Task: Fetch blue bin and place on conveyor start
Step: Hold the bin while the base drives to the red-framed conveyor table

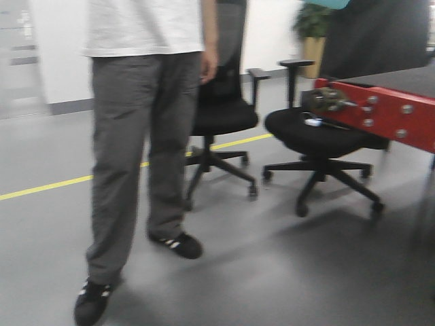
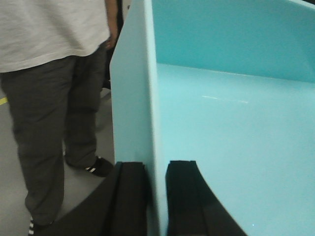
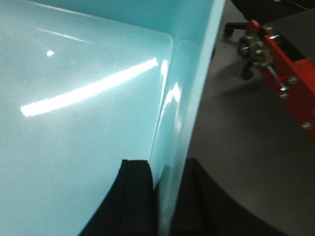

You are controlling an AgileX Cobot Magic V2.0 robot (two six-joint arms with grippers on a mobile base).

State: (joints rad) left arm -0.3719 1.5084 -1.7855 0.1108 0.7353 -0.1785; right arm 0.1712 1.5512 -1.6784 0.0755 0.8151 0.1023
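Observation:
The blue bin [image 2: 236, 137] is a light turquoise tub held up between both arms. My left gripper [image 2: 156, 196] is shut on its left wall, one black finger outside and one inside. On the opposite wall of the bin [image 3: 88, 123] my right gripper [image 3: 167, 196] is clamped the same way. In the front view only a sliver of the bin [image 1: 328, 3] shows at the top edge. The conveyor start [image 1: 401, 78], a dark belt with a red front edge [image 1: 394, 112], lies ahead to the right. Its red frame [image 3: 290, 98] also shows right of the bin.
A person [image 1: 146, 122] in grey trousers stands close on the left, also seen beside the bin [image 2: 44, 98]. Two black office chairs [image 1: 319, 132] [image 1: 221, 115] stand behind the person and the conveyor's end. A yellow floor line [image 1: 47, 185] crosses the grey floor.

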